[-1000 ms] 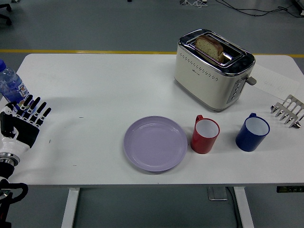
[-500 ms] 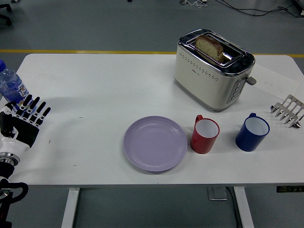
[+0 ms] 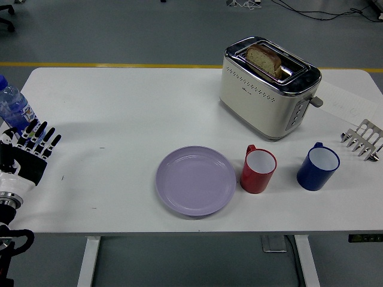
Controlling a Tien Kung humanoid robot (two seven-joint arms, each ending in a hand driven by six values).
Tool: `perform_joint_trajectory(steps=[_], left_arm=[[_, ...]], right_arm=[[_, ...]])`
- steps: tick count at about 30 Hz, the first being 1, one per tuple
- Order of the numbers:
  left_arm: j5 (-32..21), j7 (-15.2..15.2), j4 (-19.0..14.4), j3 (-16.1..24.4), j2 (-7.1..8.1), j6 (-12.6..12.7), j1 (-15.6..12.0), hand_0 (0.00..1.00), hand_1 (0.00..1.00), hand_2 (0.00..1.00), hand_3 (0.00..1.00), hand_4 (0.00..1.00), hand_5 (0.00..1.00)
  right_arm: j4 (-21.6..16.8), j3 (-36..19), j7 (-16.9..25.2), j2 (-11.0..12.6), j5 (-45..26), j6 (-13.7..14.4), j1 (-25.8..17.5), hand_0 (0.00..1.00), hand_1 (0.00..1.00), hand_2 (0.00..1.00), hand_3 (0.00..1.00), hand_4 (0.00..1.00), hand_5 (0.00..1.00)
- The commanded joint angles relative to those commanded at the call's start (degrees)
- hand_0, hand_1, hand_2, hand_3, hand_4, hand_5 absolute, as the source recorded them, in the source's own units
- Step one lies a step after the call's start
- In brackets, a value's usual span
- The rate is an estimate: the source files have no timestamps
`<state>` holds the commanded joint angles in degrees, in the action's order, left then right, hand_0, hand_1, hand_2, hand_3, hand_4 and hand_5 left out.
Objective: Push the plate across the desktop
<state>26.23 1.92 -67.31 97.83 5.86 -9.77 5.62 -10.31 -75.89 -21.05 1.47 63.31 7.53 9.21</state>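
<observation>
A round lilac plate (image 3: pixel 196 180) lies flat on the white table (image 3: pixel 119 107), near the front edge at the middle. My left hand (image 3: pixel 31 147) is at the table's far left edge, well away from the plate. Its black fingers are spread and straight and hold nothing. The right arm is out of view.
A red mug (image 3: pixel 258 170) stands just right of the plate, a blue mug (image 3: pixel 318 166) further right. A cream toaster (image 3: pixel 267 87) with a bread slice stands behind them. A metal toast rack (image 3: pixel 363 139) is at the right edge. A water bottle (image 3: pixel 13 107) stands behind my left hand.
My left hand has drifted slightly to the left, toward the table's edge. The plate and the other things have not moved.
</observation>
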Motion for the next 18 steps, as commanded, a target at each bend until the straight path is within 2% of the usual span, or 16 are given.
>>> perform_joint_trajectory(steps=[10,18], left_arm=[[0.2,0.0,-0.2,0.4,-0.06,0.1,0.0,0.694,0.73,0.734,0.686,0.51,0.99],[0.3,-0.1,-0.5,0.5,0.29,0.1,-0.2,0.695,0.73,0.734,0.685,0.507,0.988]], right_arm=[[0.0,0.3,0.0,-0.1,0.3,0.0,0.5,0.513,0.481,0.582,0.541,0.147,0.274],[0.0,2.1,0.4,-0.2,-2.2,-0.5,0.8,0.513,0.48,0.582,0.541,0.152,0.266]])
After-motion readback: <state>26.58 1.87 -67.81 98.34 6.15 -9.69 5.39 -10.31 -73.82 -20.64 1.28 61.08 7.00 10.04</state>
